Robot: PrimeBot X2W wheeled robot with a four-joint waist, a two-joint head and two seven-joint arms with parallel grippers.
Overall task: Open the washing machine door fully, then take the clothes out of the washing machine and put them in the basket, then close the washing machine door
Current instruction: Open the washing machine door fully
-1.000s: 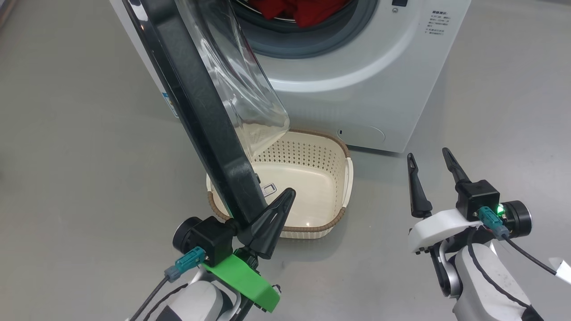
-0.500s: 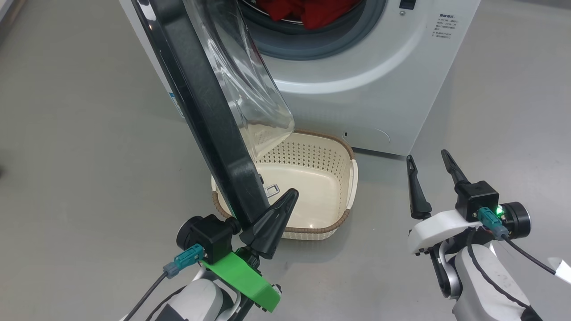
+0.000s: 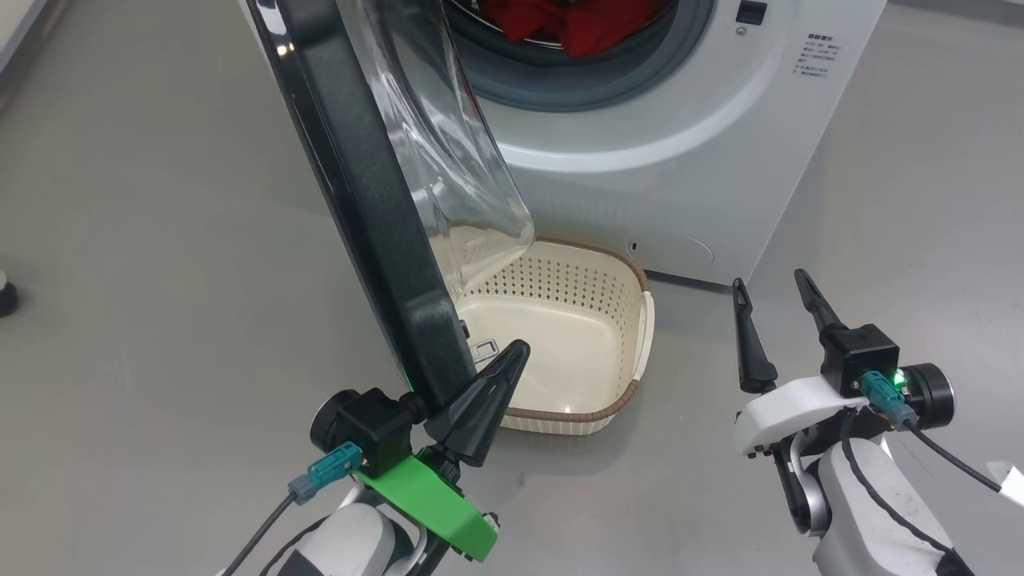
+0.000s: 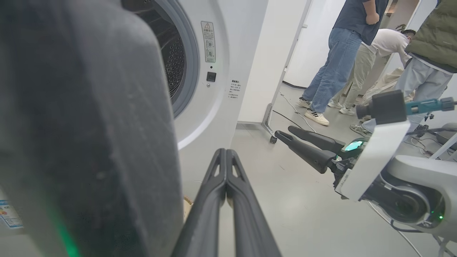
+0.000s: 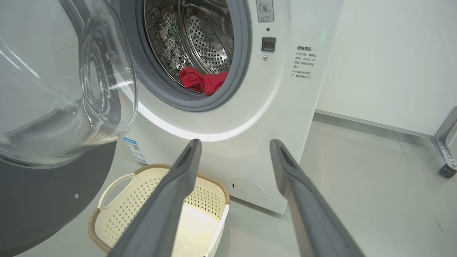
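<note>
The left pincer (image 3: 516, 352) has its two fingers pressed together into one blade, holding nothing, just beside the inner face of the washing machine door (image 3: 360, 184) at its free edge. The right pincer (image 3: 768, 278) hangs spread and empty, well apart to the right.

The door stands roughly square to the washing machine (image 3: 680, 160), so I judge that opening it fully is the step in hand. To do it well, push with the flat side of the closed fingers against the black rim rather than the glass bowl. Follow the hinge's arc outward to the left instead of driving straight. The basket (image 3: 636, 276) sits on the floor (image 3: 160, 240) partly under the door, so the wrist should pass above its rim.

The clothes (image 3: 576, 20) lie inside the drum, at its front lip.

Count: two pincers, one door, one basket, one machine. There is one red bundle, perhaps more than one garment. Three people (image 4: 339, 60) stand in the background.
</note>
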